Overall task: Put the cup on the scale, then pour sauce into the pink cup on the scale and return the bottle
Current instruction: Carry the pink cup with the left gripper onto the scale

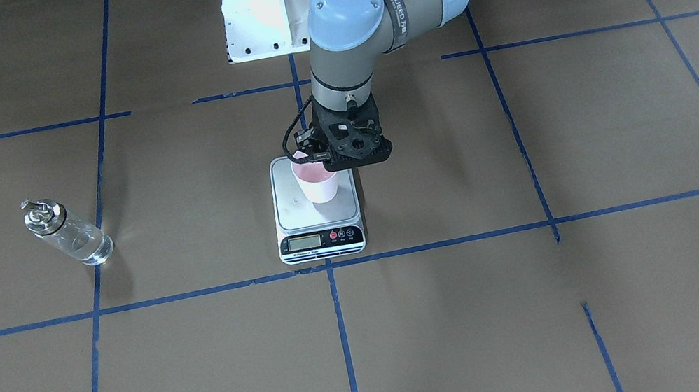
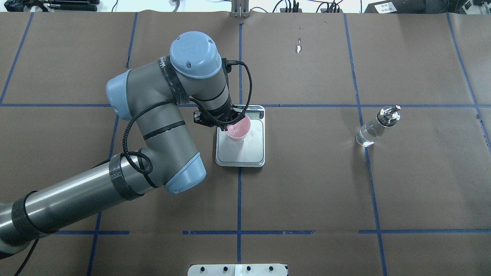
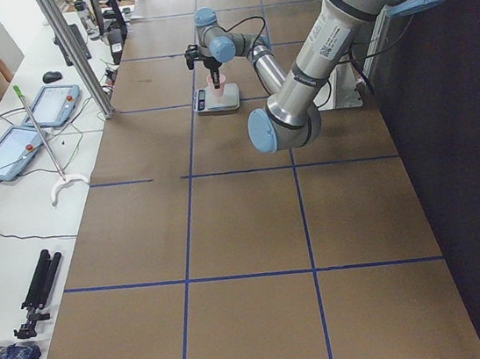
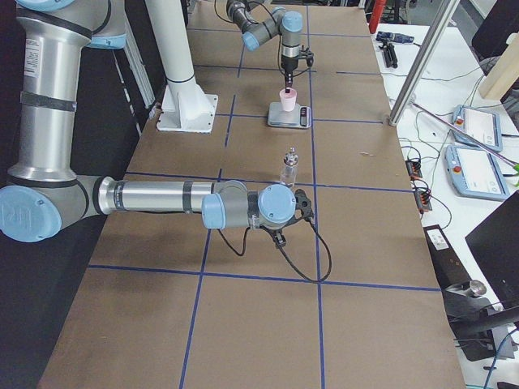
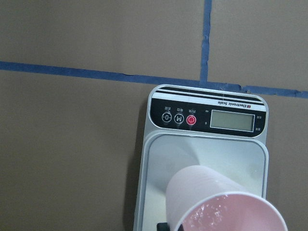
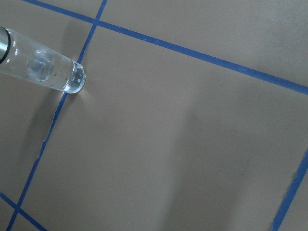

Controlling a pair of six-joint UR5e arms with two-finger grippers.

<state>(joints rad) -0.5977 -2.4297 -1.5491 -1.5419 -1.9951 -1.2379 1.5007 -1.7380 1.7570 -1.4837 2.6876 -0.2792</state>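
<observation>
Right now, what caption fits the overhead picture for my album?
Left gripper at the rim of the pink cup on the scale; the bottle stands apart.

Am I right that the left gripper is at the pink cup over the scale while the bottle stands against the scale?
Not quite: the bottle stands well apart from the scale, as the overhead exterior view shows. The left gripper is indeed at the pink cup over the scale.

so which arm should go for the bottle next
Right. The right arm ends close to the bottle, in its half of the table; the left fingers are at the cup on the scale.
</observation>
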